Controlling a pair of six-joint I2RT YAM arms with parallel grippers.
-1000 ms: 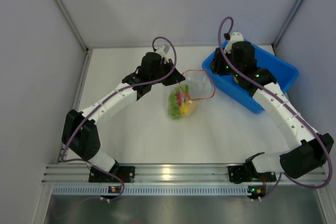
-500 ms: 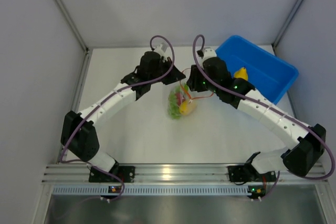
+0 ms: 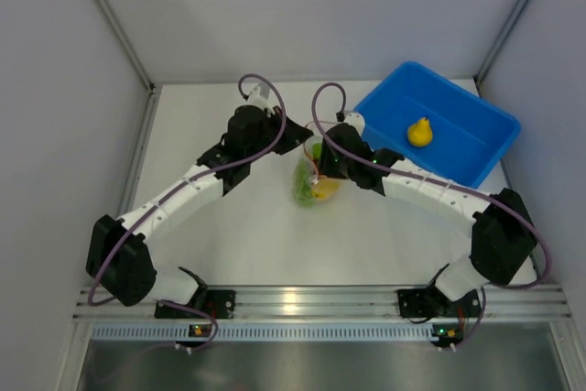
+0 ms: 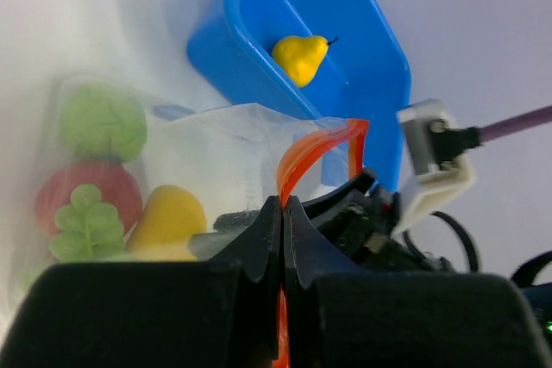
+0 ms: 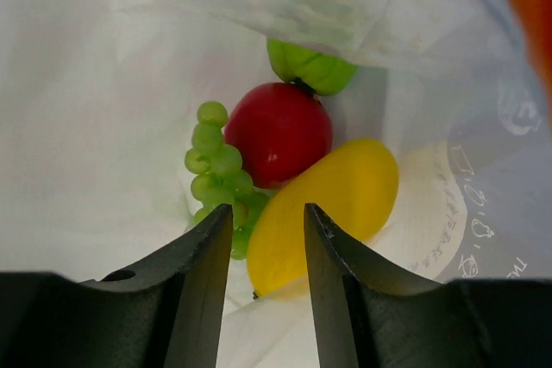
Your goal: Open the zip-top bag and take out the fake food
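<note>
The zip-top bag [image 3: 316, 182] lies mid-table with its mouth held open. My left gripper [image 4: 283, 204] is shut on the bag's orange-red zip strip [image 4: 315, 148]. My right gripper [image 5: 267, 211] is open and reaches into the bag's mouth, its fingertips just above a yellow pear [image 5: 336, 200] without touching it. Beside that pear lie a red apple [image 5: 278, 133], green grapes [image 5: 216, 170] and a green round fruit [image 5: 310, 66]. A second yellow pear [image 3: 420, 131] lies in the blue bin.
The blue bin [image 3: 476, 148] stands at the back right, close behind the bag. Grey walls enclose the table on the left, back and right. Both arms' purple cables loop above the bag.
My right arm swung left from the blue bin to the bag's mouth, leaving a yellow pear in the bin. The left arm shifted slightly left, still gripping the strip.
</note>
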